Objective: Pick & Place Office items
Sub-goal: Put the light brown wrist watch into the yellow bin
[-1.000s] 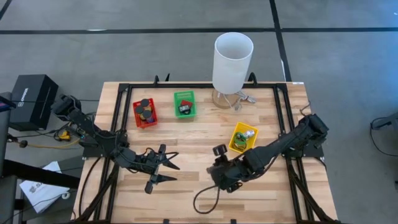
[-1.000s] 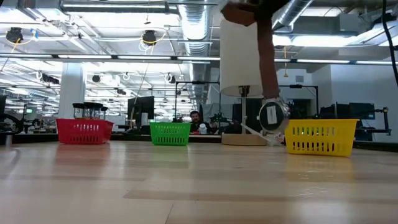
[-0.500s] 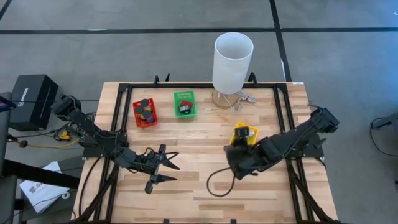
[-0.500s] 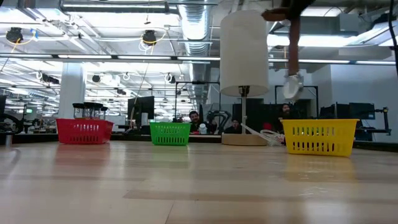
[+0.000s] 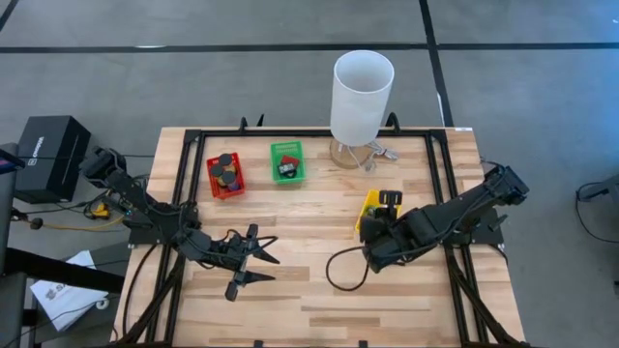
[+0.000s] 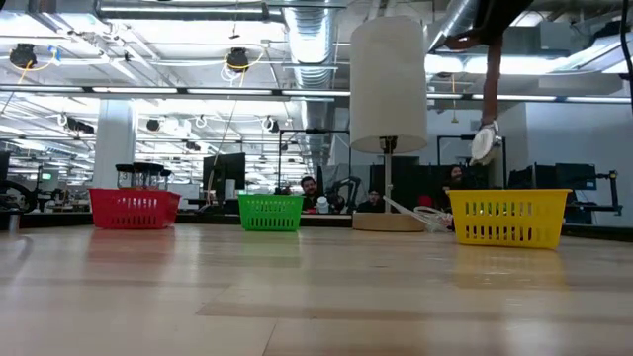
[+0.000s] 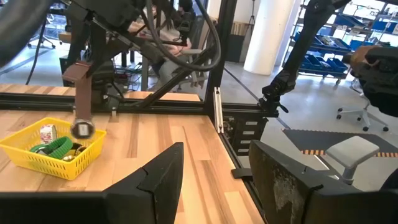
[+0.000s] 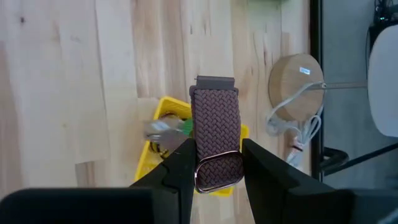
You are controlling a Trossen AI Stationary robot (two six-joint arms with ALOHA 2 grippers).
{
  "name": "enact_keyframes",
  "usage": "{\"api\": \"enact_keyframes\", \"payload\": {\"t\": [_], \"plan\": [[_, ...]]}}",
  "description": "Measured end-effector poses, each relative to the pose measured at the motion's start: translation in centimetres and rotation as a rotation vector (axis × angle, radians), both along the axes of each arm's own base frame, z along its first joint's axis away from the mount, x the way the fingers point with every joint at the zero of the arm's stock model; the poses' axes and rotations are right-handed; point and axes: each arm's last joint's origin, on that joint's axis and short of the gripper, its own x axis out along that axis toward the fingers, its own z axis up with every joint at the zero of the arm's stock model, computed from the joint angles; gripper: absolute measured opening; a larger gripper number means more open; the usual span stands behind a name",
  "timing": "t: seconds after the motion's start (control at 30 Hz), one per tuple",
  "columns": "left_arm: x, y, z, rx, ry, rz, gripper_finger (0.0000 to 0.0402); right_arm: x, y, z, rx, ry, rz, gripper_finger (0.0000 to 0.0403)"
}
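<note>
- Wristwatch (image 8: 215,140) hangs from the right gripper (image 8: 214,163), its woven brownish strap pinched between the two dark fingers, above the yellow bin (image 5: 371,210) at the table's right-middle.
- Writing: the only lettering sits on the black box (image 5: 46,153) off the table's left edge in the high view, a white mark too small to read.
- Long axis: in the low view the strap (image 6: 491,87) runs straight down from the gripper, with the round pale watch face (image 6: 482,144) at the lower end, clear of the bin rim (image 6: 507,197). The left wrist view shows the same: strap (image 7: 79,93) vertical, face (image 7: 82,130) just over the bin's near edge.
- Inside the yellow bin the left wrist view shows a green ring-like piece (image 7: 55,148) and a small pale object (image 7: 46,132); more cannot be made out.
- Left gripper (image 5: 253,257) is held well above the table's front-left, fingers spread and holding nothing, well apart from the bins.
- Red bin (image 5: 225,176) and green bin (image 5: 286,161) stand side by side toward the table's far left-middle, both holding small dark items; the green one also shows something red.
- Tall white cylinder (image 5: 361,95) stands on a round wooden base (image 8: 295,87) at the far edge, a pale cable (image 8: 297,127) trailing beside it, near the yellow bin's far side.
- A black cable (image 5: 344,274) loops in the air from the right arm.
- People sit far off in the room behind the bins in the low view.
</note>
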Motion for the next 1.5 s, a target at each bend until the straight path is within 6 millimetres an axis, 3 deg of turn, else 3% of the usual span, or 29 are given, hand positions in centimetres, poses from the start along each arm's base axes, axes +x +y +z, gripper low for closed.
{"api": "enact_keyframes", "payload": {"t": [0.3,0.9,1.3,1.5], "plan": [[0.0,0.0,0.0,-0.025,0.005,0.002,0.0176,0.0,-0.2,-0.3,-0.003,-0.003,-0.037,0.0103],[0.0,0.0,0.0,-0.026,0.006,0.002,0.0176,-1.2,-1.9,-7.1,-0.041,0.173,-0.167,0.0103],[0.0,0.0,0.0,-0.026,0.006,0.002,0.0176,-0.8,-1.9,-8.9,-0.008,0.140,-0.131,0.0103],[0.0,0.0,0.0,-0.026,0.006,0.002,0.0176,-1.0,-3.4,-10.4,-0.021,0.167,-0.210,0.0103]]}}
